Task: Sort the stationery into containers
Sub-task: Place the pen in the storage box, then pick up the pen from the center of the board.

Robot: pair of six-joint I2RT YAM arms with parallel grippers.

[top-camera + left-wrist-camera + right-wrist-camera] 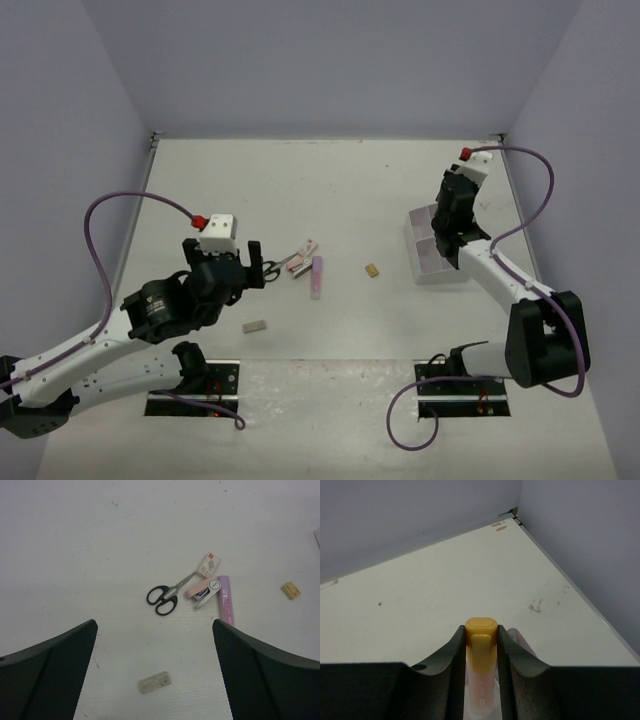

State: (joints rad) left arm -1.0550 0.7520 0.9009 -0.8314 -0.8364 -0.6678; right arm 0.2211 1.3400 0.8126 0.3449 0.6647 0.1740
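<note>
A: Where is the open room on the bench (330, 180)?

B: It runs from the items to the far wall. The white tray (432, 268) sits near the right edge. The right tool (480, 630) is beside it and grips a yellow-capped marker (481, 652).

A: And the left tool (154, 625)?

B: It is spread wide, near the scissors (162, 597), the purple marker (226, 602) and a small box (209, 564). The red label on the box is too small to read. The grey eraser (154, 682) lies nearest.
</note>
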